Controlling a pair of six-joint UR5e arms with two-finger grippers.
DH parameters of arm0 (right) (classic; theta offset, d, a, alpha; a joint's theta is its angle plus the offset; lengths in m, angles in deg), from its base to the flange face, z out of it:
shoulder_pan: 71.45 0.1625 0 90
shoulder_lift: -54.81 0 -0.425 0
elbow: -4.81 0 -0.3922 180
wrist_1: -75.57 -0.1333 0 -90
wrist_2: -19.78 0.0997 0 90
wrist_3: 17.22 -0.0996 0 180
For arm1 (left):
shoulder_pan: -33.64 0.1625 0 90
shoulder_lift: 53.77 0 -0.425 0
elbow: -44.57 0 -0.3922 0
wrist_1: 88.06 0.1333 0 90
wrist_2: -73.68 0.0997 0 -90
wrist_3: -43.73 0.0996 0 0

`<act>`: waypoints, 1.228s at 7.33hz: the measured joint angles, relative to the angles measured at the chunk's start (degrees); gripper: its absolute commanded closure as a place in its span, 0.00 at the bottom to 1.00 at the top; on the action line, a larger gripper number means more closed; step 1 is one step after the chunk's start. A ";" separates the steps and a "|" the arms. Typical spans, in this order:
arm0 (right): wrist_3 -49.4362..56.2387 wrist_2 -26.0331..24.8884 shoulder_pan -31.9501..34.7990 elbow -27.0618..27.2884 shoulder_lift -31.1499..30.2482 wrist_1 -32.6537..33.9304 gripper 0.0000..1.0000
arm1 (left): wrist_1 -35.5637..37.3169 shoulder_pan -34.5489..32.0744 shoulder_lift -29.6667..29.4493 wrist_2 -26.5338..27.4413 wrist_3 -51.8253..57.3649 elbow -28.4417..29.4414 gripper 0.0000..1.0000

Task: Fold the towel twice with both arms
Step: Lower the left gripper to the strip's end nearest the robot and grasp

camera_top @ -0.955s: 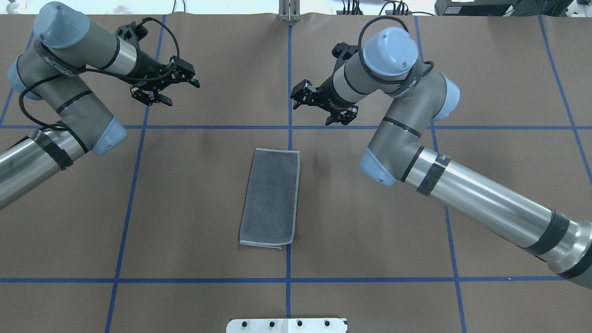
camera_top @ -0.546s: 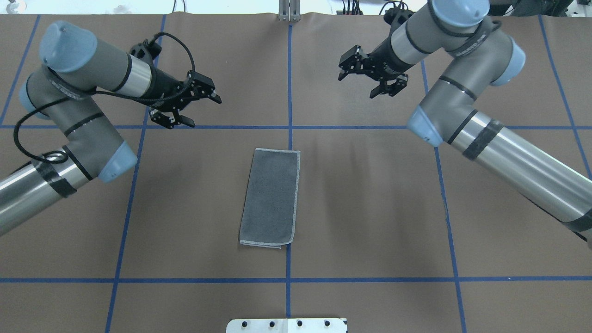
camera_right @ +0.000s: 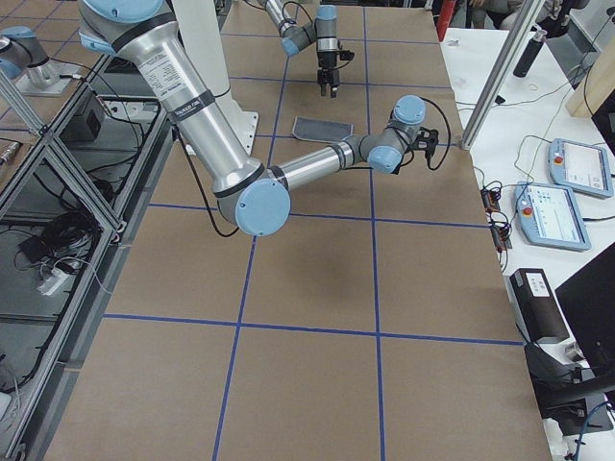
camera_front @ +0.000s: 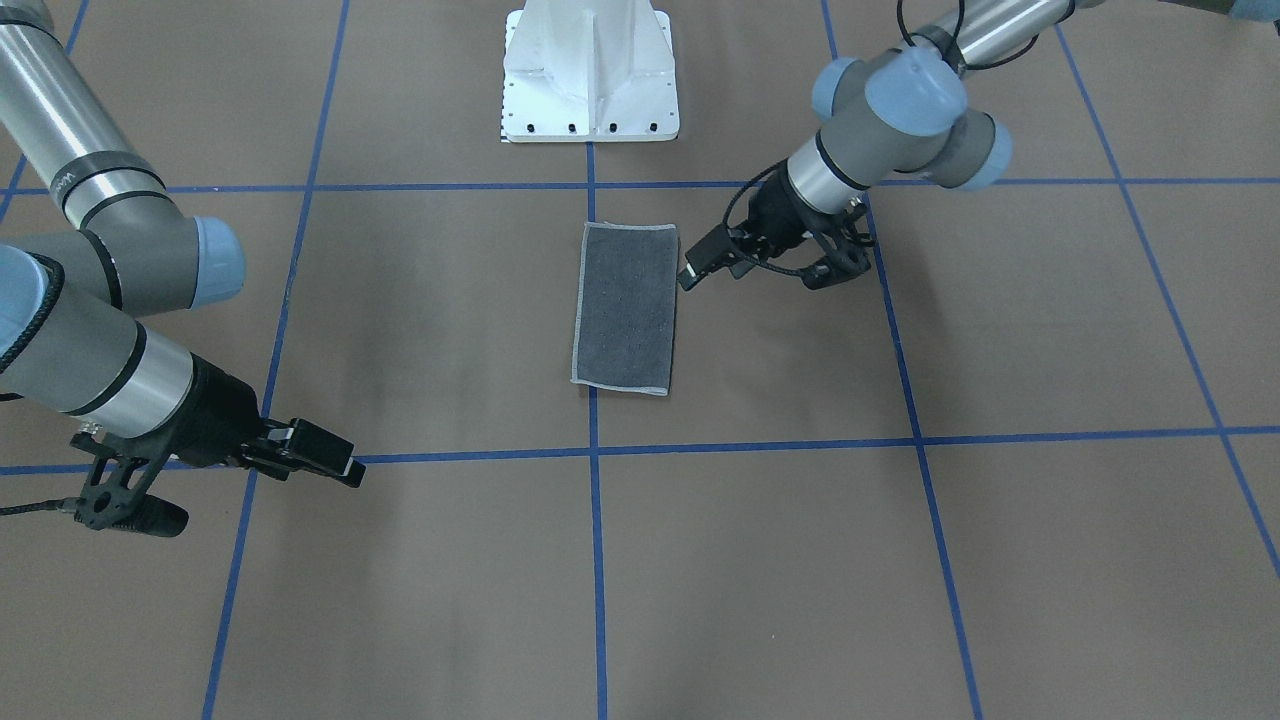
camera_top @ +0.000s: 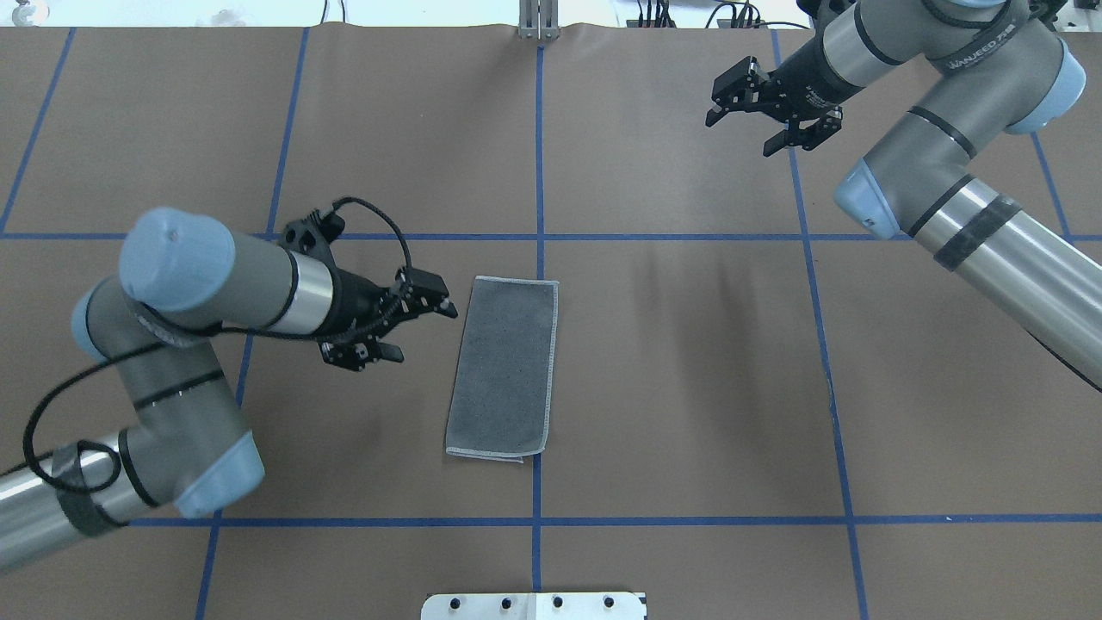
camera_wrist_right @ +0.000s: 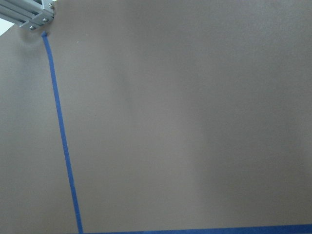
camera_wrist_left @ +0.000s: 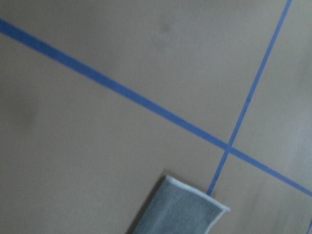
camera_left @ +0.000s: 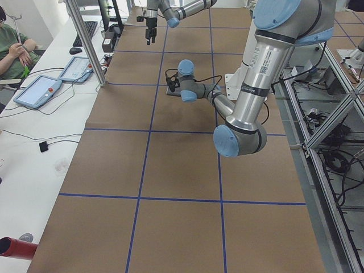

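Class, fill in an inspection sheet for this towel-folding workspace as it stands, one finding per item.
Surface: brown paper-covered table with blue tape grid.
Job's things: dark grey terry towel with pale stitched border, a flat long rectangle.
Clutter: nothing seen.
Grippers: left gripper open beside the towel, apart from it; right gripper open, far off.
Cables: black cable loops above the left gripper.
Surroundings: white pedestal base; side desk with control tablets.

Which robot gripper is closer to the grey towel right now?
Left. The left gripper is just beside the towel, at its long edge, not touching it. The right gripper is far off, near the far edge of the table.
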 measured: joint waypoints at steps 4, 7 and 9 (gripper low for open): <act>0.35 0.15 0.58 0.08 -0.99 -0.34 0.00 | 2.50 11.32 1.91 11.93 -0.11 -2.17 0.04; 0.36 0.04 0.60 0.09 -0.94 -0.53 0.00 | 2.27 11.96 1.31 12.18 -0.09 -0.34 0.24; 0.36 -0.04 0.60 0.09 -0.85 -0.54 0.00 | 2.16 12.14 0.94 12.16 -0.08 0.43 0.38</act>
